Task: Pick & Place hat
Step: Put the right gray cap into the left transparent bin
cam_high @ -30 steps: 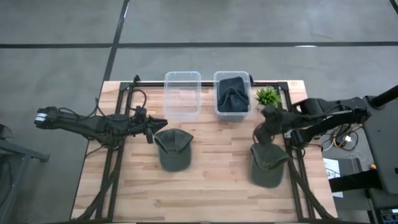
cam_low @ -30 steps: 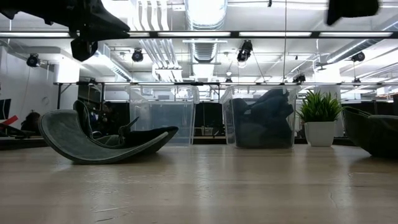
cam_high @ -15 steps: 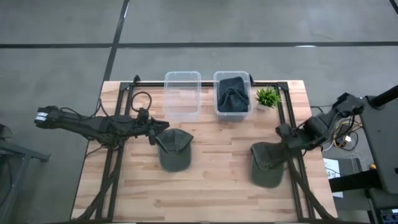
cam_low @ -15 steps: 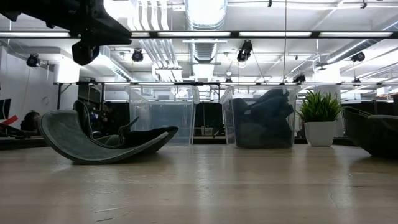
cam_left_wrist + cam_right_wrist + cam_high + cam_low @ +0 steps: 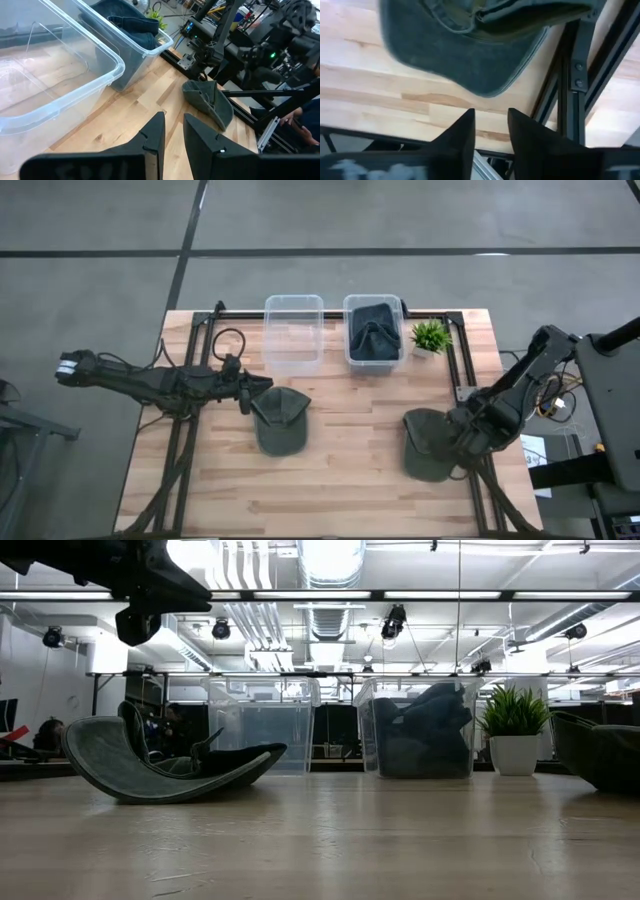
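You wouldn't have found much to read here, honestly. No label, brand, number or sign was legible in any of the four views, except a 3 on the white paper at the right edge of the table. Nothing was printed on the bins, the hats or the arms that could be made out, and the gear in the room behind the table was too small and blurry to read.
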`<action>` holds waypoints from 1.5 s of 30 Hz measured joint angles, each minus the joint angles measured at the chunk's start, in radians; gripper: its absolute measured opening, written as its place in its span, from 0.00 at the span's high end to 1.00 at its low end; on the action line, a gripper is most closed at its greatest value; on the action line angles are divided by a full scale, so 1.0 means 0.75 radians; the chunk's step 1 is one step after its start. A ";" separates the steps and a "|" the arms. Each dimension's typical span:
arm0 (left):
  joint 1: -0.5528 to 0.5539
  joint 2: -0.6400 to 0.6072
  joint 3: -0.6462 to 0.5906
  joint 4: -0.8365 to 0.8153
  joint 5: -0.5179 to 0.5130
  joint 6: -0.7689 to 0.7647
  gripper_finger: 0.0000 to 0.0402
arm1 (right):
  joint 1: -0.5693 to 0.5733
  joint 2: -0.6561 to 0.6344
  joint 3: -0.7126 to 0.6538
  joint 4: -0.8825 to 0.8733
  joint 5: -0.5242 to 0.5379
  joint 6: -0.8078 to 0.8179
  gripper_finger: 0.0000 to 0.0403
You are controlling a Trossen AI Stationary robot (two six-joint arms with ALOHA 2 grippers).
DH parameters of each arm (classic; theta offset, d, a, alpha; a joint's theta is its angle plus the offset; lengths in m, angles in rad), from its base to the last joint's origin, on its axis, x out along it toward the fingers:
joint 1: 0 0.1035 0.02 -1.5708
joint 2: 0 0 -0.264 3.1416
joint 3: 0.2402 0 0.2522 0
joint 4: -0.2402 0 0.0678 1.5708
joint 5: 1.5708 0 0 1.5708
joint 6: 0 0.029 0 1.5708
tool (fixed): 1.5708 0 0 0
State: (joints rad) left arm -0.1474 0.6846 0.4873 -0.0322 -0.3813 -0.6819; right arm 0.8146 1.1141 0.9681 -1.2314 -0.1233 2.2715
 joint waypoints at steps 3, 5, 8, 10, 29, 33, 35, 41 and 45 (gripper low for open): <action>0.000 0.000 0.000 0.001 0.000 0.000 0.85 | 0.005 0.000 -0.068 0.058 -0.052 0.044 0.65; 0.000 0.000 0.000 0.001 0.000 0.000 0.85 | 0.006 0.000 -0.101 0.083 -0.066 0.054 0.61; -0.001 0.000 0.000 0.002 0.008 0.000 0.85 | 0.005 0.000 -0.136 0.090 -0.090 0.060 0.57; 0.000 0.000 0.000 0.004 0.013 0.000 0.85 | 0.005 0.000 -0.157 0.090 -0.092 0.065 0.55; -0.001 0.000 0.000 0.003 0.032 0.001 0.85 | 0.004 0.000 -0.462 0.344 -0.093 0.070 0.52; 0.000 0.000 0.000 0.003 0.032 0.001 0.85 | 0.003 0.000 -0.541 0.473 -0.091 0.074 0.52; 0.000 0.000 0.000 0.003 0.031 0.000 0.85 | 0.003 0.000 -0.569 0.531 -0.081 0.076 0.52; 0.000 0.000 0.000 0.003 0.030 -0.002 0.85 | 0.001 0.000 -0.601 0.625 0.010 0.076 0.52; 0.000 0.000 0.000 0.003 0.030 -0.003 0.85 | 0.000 0.000 -0.603 0.625 0.055 0.078 0.53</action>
State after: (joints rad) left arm -0.1474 0.6846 0.4873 -0.0299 -0.3592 -0.6840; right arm 0.8146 1.1141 0.5159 -0.7624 -0.0820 2.3299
